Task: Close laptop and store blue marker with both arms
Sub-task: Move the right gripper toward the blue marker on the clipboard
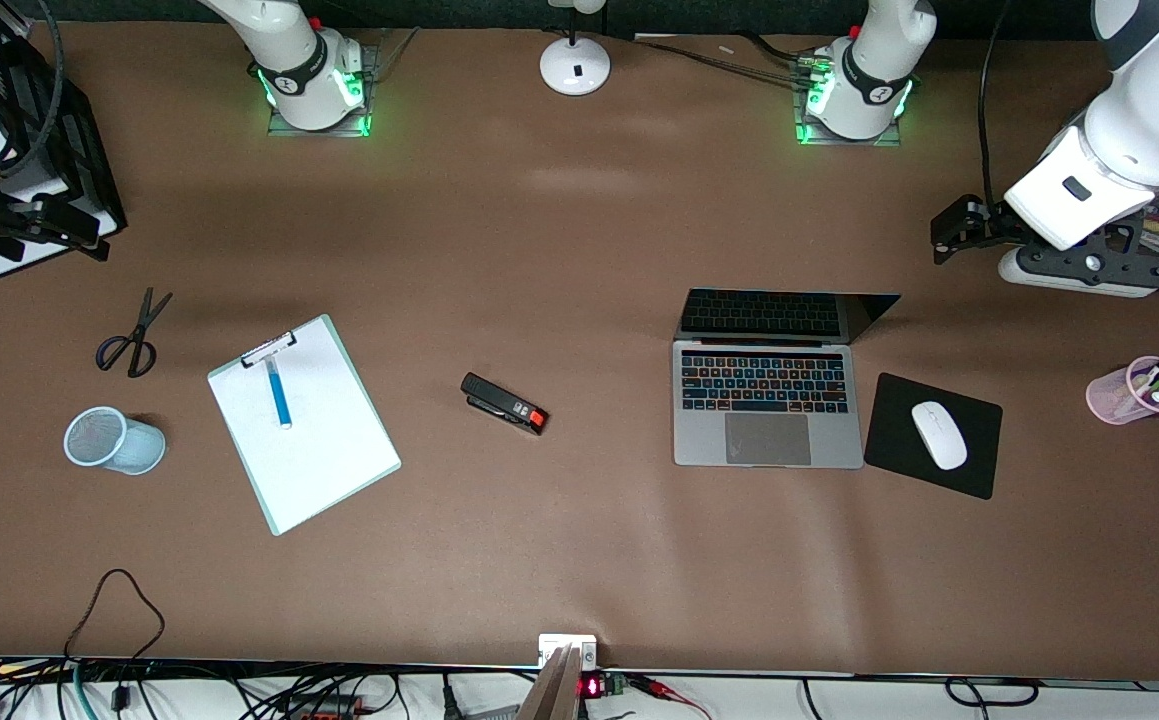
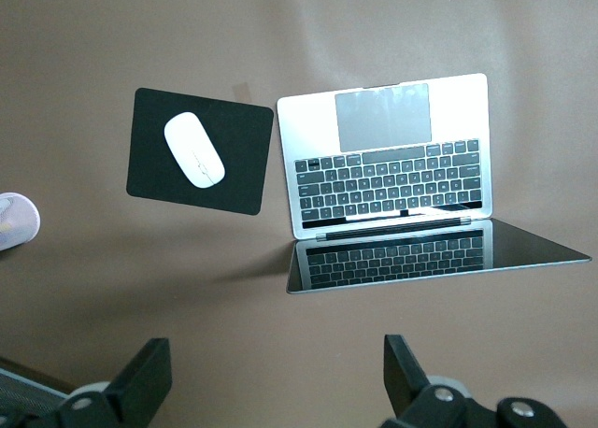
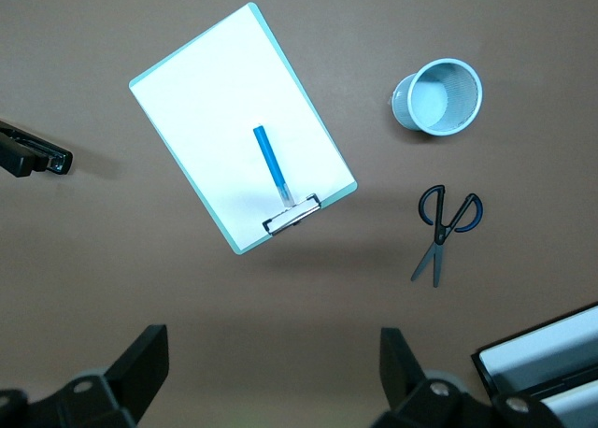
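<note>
The silver-grey laptop stands open toward the left arm's end of the table, with its dark screen upright; it also shows in the left wrist view. The blue marker lies on a white clipboard toward the right arm's end, and the right wrist view shows the marker too. My left gripper is open and empty, up in the air over bare table by the laptop's screen side. My right gripper is open and empty, high over bare table by the clipboard's clip end.
A light-blue mesh cup and scissors lie beside the clipboard. A black stapler lies mid-table. A white mouse sits on a black mouse pad beside the laptop. A pink cup holds mixed markers.
</note>
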